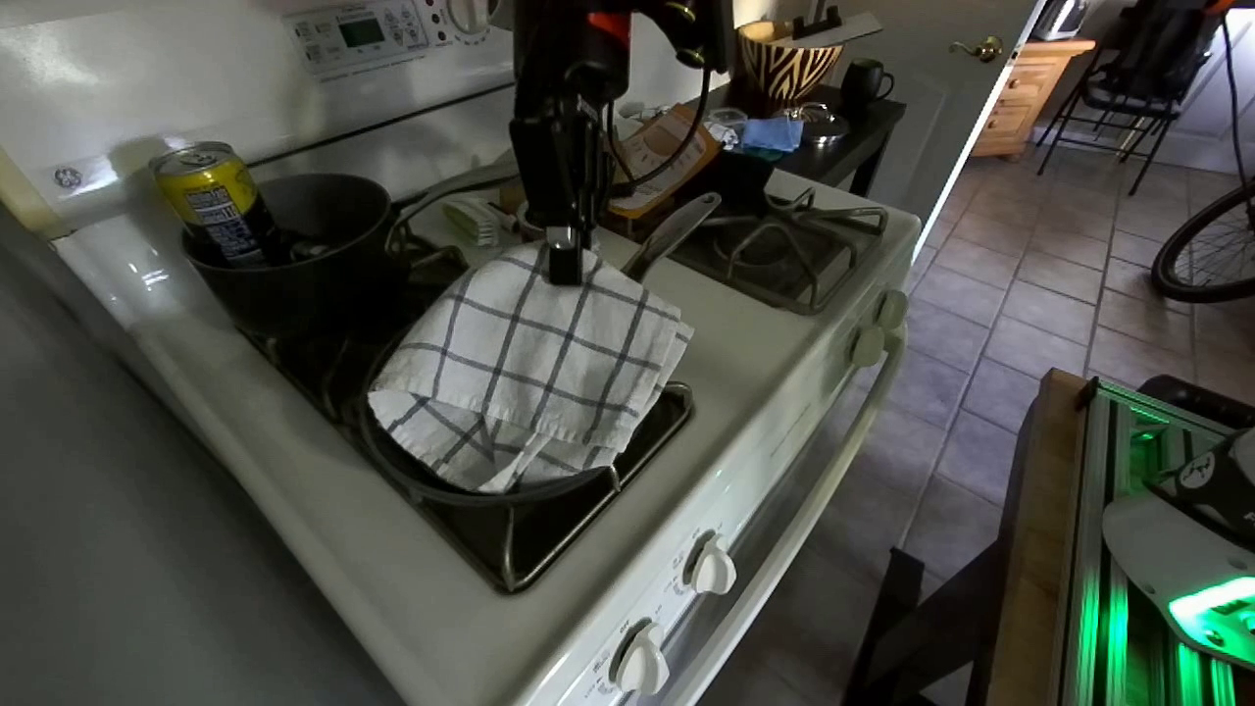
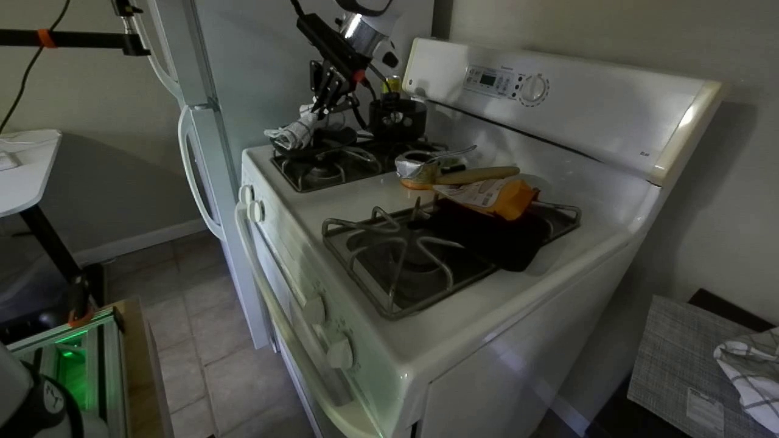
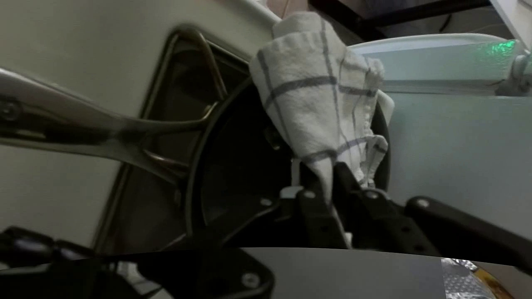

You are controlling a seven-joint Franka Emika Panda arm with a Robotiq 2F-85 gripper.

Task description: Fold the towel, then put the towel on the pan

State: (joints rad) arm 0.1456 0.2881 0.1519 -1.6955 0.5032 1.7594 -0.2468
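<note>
The jaws are clamped on the towel (image 1: 529, 368), pinching it near its upper end, with the rest of the white, dark-checked cloth hanging and spreading below. In the wrist view a narrow, gathered part sits between the jaws, and the cloth widens away from them, passing across the rim of the pan (image 3: 237, 162). In an exterior view the towel hides most of the pan, layered edges show along one side of it, and its lower border falls within the outline of the rim; whether it touches the inside there, I cannot tell. The pan sits on a burner grate (image 3: 212, 62) of the stove (image 2: 493, 371), its long metal handle (image 1: 677, 230) reaching over the white surface (image 1: 755, 324) toward a second grate (image 1: 796, 250). Near the pan stands a deep dark pot (image 1: 324, 294), with a yellow and black can (image 1: 211, 201) tilted in it. The arm (image 2: 365, 30) comes down from above, in front of the fridge (image 2: 261, 103). Elsewhere on the stove are a foil-covered container (image 2: 411, 164) and an orange packet (image 2: 514, 198), the packet lying against a black thing too dark to make out. Beyond the stove stand a patterned bowl (image 1: 789, 64) and a dark mug (image 1: 863, 83). A separate checked cloth (image 2: 754, 377) lies on a grey mat (image 2: 675, 365).
</note>
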